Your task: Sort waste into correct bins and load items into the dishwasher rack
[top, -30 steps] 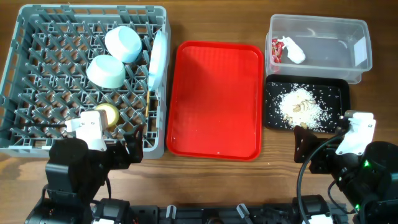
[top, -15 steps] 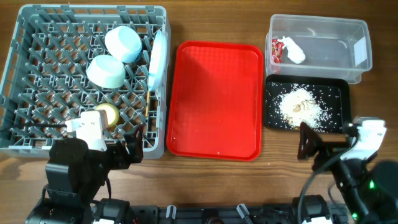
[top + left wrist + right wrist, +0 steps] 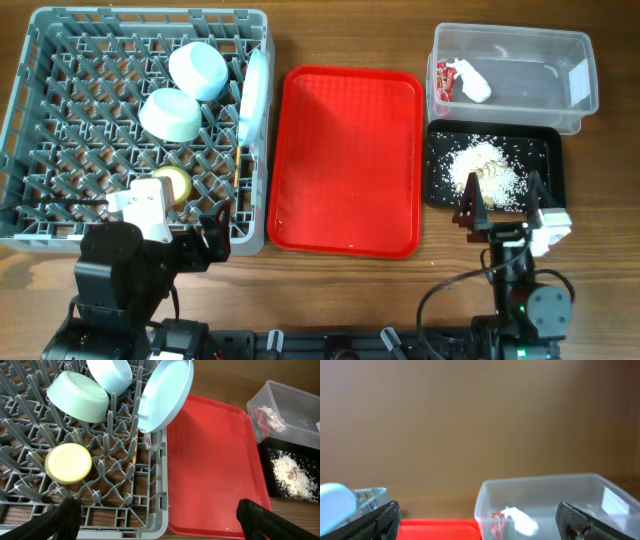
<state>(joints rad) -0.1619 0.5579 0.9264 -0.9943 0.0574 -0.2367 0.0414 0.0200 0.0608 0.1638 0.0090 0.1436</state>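
The crumpled red-and-white wrapper (image 3: 450, 78) is lying at the left end of the clear tub (image 3: 510, 35), at the far right of the table. Just in front of it, the off-white rice scraps (image 3: 486, 170) are sitting in a heap in the black tray (image 3: 545, 140). Both kinds of waste seem to be binned.

On the left, the grey dishwasher rack (image 3: 150, 14) is holding the white bowl (image 3: 198, 70) and the pale green bowl (image 3: 172, 113), both tipped among the pegs. The white plate (image 3: 256, 95) is standing on edge along its right wall, and the small yellow cup (image 3: 172, 184) is sitting nearer to me. In my left wrist view, white fork (image 3: 148, 441) tines are peeking out below the plate. I can pick out the wooden stick with certainty.

Between rack and bins, the red serving tray (image 3: 345, 150) is showing only a few specks.

I am holding my right claw (image 3: 500, 200) spread wide with nothing in it, above the near edge of the black tray. My left claw (image 3: 157, 525) is also gaping wide and gripping nothing, hovering by the rack's near right corner.

I am judging the job as essentially finished.
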